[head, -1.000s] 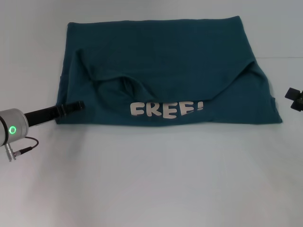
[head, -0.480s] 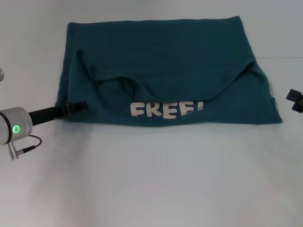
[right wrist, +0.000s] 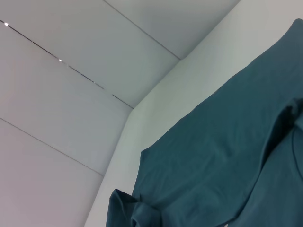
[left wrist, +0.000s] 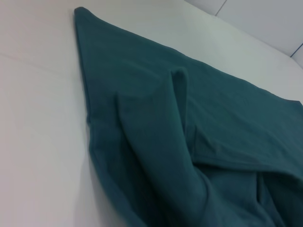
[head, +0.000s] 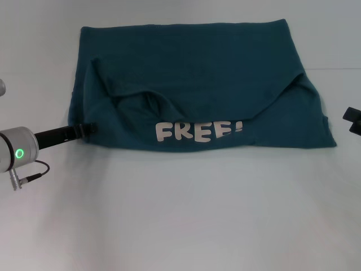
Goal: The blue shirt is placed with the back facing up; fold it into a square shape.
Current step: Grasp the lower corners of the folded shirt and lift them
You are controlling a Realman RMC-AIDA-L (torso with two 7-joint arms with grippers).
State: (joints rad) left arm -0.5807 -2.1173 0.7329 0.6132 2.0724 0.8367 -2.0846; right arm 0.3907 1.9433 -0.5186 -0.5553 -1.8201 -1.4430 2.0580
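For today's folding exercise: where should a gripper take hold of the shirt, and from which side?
Probably the shirt's near-left corner, approached from the robot's left, where the left gripper sits. The layers end there in a free edge on the table.

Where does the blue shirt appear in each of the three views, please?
Head view: the shirt spans the middle of the table, lettering at its near edge.
Left wrist view: the shirt fills most of the picture, running in from one corner.
Right wrist view: the shirt lies across the right side down to the bottom, with the wall to the left.
Shared landmark: the raised fold near the left gripper, seen in the head and left wrist views.
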